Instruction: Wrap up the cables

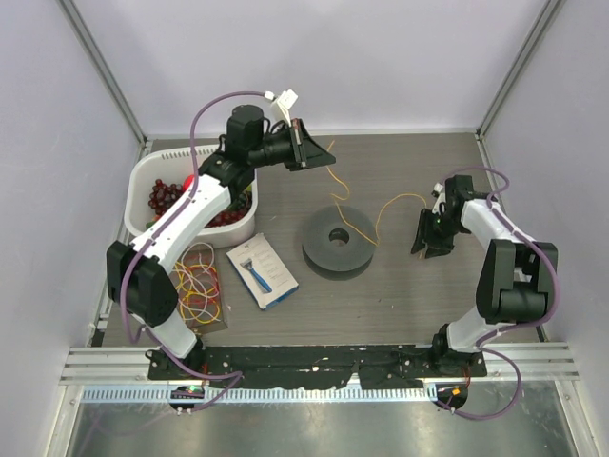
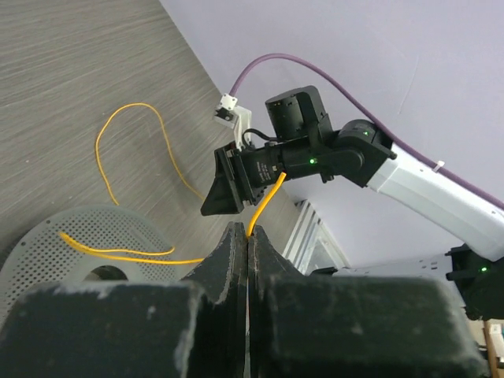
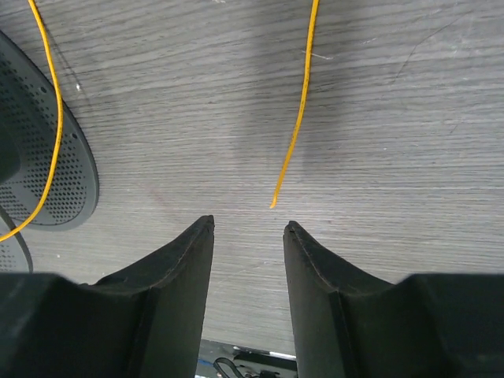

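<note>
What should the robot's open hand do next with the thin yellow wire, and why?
Probably the right gripper should ease forward slightly and close on the thin yellow-orange wire. Its jaws stand open, and the wire's loose end lies on the grey wood-grain table just ahead of them. The left gripper is shut on another stretch.

Yellow wire [image 3: 293,142] trails loosely off flat grey spool [image 1: 316,240].

Grey wood-grain table [image 1: 409,295]; pale lilac walls [image 1: 314,57] on three sides; metal corner posts [image 1: 105,67]; even light.
</note>
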Robot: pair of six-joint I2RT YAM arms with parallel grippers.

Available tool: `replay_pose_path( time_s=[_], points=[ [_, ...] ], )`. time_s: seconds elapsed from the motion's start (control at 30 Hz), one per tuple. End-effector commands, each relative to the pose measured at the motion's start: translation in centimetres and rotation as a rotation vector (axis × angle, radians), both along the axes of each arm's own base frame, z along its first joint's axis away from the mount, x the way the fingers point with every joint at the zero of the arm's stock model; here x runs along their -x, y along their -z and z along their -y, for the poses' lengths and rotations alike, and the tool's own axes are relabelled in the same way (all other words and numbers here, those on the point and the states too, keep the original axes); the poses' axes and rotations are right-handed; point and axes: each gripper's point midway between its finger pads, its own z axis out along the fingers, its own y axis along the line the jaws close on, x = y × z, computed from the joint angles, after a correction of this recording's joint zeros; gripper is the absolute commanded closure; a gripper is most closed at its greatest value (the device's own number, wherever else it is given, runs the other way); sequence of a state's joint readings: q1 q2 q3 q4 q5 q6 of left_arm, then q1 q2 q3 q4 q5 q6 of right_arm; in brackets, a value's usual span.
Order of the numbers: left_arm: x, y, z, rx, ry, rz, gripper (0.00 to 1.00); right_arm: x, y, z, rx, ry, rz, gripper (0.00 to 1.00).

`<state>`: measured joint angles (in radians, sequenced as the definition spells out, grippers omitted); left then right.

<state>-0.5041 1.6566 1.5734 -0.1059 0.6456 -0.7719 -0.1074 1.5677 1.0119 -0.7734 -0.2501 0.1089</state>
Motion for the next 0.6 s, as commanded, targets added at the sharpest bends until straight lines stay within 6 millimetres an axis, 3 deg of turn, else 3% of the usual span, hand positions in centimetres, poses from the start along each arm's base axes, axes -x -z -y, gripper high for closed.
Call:
replay_pose_path(
  time_s=[0.0,0.17,0.4,0.47,0.5,0.57],
  points=[
    [0.3,-2.3,-0.5,-0.024,-0.002,0.101,1.00,-2.5,-1.1,0.9,0.112,0.016,0.072,0.54],
    [0.5,-2.5,-0.6,-0.034,0.007,0.120,1.00,-3.7,0.6,2.0,0.172,0.033,0.050,0.55],
    [0.7,-2.7,-1.0,-0.045,0.002,0.128,1.00,-3.8,3.2,1.5,0.140,0.031,-0.017,0.59],
    [0.5,-2.8,-1.3,-0.051,-0.016,0.124,1.00,-3.9,3.3,1.3,0.133,0.020,-0.019,0.77],
    [0.1,-2.8,-1.8,-0.051,-0.034,0.108,1.00,-4.0,3.2,1.5,0.129,0.017,-0.016,0.93],
    [-1.3,-3.1,-3.5,-0.040,-0.084,0.086,1.00,-4.0,2.5,1.7,0.116,-0.007,-0.012,0.99]
  ],
)
